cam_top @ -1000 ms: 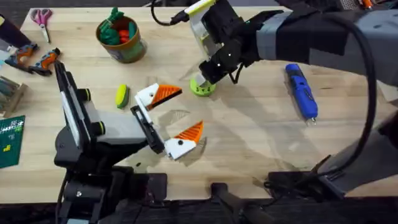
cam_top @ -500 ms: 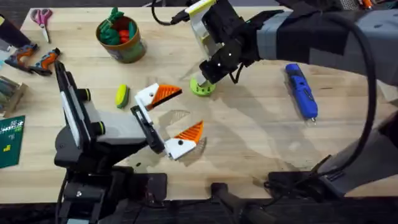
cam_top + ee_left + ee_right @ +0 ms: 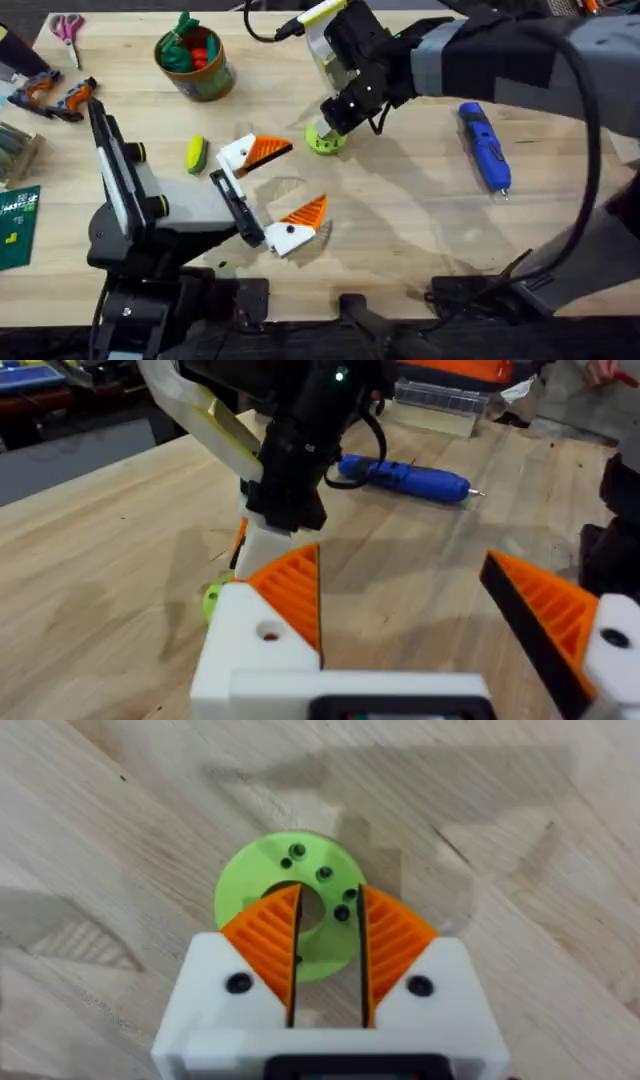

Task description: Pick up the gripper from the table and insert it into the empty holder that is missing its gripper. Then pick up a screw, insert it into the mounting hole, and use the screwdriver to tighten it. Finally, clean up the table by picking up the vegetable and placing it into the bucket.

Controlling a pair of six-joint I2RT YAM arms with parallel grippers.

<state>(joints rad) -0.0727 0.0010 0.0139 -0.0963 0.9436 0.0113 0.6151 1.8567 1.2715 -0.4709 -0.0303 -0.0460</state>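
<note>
Nothing has moved: the right gripper (image 3: 328, 942) still hangs over the green ring (image 3: 262, 885) of screws, jaws a little apart and empty. The left gripper (image 3: 272, 188) rests wide open. Screw picking seems the step; next, the right one should go down and pinch one screw (image 3: 324, 874).

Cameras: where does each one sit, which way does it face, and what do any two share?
Overhead: above the bases, looking down and forward at the table; both arms show.
Left wrist: looks across the table past the open left tool at the right arm and screwdriver.
Right wrist: looks straight down; right tool over the green ring.
Shared: ring, all three views.
</note>
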